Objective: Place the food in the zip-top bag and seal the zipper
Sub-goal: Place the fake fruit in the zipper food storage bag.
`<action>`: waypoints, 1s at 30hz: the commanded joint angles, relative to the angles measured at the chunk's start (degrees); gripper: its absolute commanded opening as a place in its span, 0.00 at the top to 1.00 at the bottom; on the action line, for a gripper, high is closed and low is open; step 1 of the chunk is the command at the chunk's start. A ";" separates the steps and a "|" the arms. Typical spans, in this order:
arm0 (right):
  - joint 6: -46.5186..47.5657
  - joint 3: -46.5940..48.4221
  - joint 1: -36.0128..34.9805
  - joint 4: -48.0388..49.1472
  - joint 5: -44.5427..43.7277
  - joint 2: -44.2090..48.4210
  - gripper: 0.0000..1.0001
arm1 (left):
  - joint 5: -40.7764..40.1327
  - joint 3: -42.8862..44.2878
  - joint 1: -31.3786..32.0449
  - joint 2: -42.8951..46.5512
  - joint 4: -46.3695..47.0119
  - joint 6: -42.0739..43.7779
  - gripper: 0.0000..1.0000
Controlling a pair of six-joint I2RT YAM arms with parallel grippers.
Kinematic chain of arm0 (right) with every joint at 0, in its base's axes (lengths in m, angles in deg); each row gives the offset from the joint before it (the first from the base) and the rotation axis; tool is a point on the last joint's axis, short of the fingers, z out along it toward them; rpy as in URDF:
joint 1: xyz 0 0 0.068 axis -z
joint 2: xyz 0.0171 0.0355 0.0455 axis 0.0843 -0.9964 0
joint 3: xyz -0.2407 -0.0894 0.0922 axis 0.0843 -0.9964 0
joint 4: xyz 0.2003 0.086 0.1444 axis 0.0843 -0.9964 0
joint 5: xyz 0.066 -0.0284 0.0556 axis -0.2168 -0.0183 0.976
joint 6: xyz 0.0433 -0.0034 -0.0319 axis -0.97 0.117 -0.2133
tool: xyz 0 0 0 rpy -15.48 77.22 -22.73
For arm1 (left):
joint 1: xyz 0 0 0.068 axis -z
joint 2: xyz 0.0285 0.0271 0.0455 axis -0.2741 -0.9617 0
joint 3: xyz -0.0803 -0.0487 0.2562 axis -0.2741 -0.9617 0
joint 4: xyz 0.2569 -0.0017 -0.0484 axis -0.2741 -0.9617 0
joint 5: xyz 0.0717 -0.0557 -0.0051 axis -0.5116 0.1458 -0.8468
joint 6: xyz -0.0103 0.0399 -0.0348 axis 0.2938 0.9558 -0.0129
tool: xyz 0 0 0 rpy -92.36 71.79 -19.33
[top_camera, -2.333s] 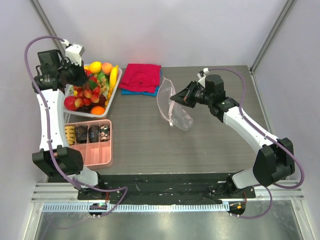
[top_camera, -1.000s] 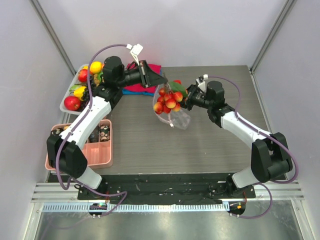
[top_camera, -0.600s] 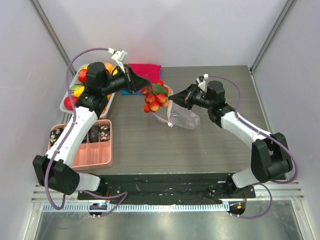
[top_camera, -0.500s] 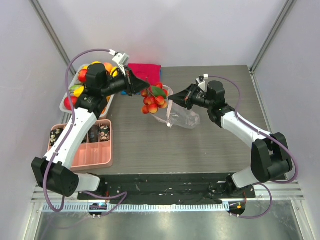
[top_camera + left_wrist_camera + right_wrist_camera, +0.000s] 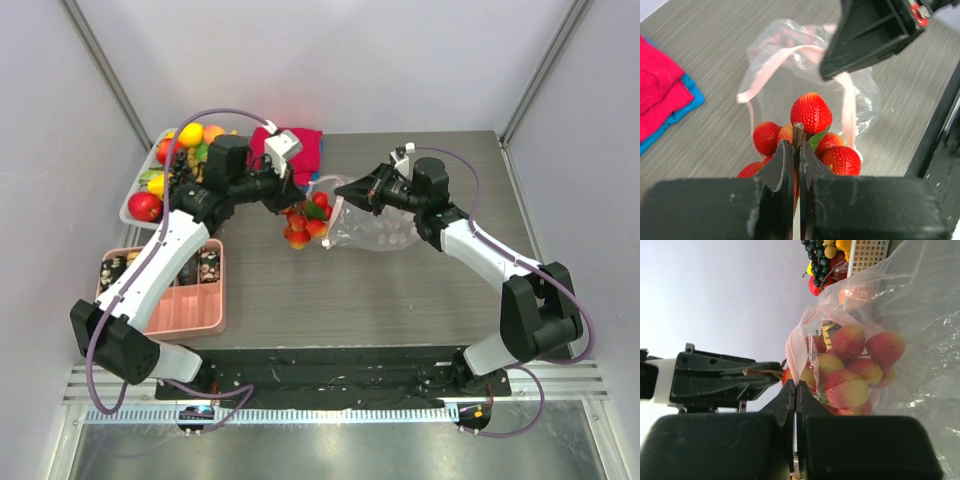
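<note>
At the table's far-left edge a white tray (image 5: 127,213) holds loose food (image 5: 190,134); nearer, a pink compartment box (image 5: 195,310) sits along the left edge. The left gripper (image 5: 287,198), fingers pressed together on a stem, hangs a cluster of red fruits (image 5: 303,226) right at the mouth of the zip-top bag (image 5: 380,232); whether it is inside the rim I cannot tell. A red cloth (image 5: 298,146) lies behind, at the far edge. The right gripper (image 5: 346,189) pinches the pale-pink zipper (image 5: 848,112) strip, holding the mouth up. Bare table (image 5: 400,300) lies in front and to the right of the bag
</note>
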 commanded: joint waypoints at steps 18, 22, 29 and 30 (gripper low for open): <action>5.96 5.04 -3.96 6.02 3.62 1.32 0.99 | -11.79 19.28 7.68 -18.01 -22.94 0.08 1.00; 8.14 3.99 -4.84 4.80 3.80 1.49 0.99 | -5.82 19.20 7.06 -17.22 -19.52 -7.37 1.00; 18.42 4.25 -5.02 -3.73 4.15 2.63 0.99 | -0.62 21.65 4.34 -15.90 -16.43 -20.72 1.00; 19.22 4.07 -5.11 -4.34 4.15 3.07 0.99 | -0.70 22.18 3.90 -15.81 -16.17 -22.32 1.00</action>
